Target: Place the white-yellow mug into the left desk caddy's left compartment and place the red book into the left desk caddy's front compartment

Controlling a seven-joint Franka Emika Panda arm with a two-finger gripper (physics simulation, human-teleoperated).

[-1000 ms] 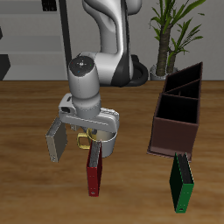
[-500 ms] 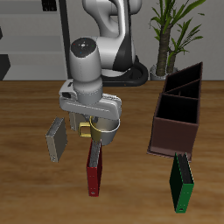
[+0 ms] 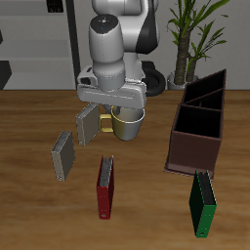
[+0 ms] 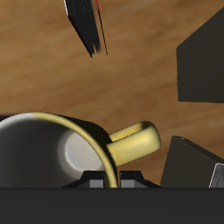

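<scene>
White-yellow mug hangs above the wooden bench, thin dark-red hardcover book nearer the front edge, long dark-brown open-topped caddy well apart, green book before it.

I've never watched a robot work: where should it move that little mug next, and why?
Probably sideways toward the dark-brown open-topped caddy. The small white mug with the yellow handle hangs lifted in the gripper, clear of the wooden table, and the caddy's sections look empty.

The gripper has risen from just above the red book, carrying the white-yellow mug up off the table and farther back
</scene>
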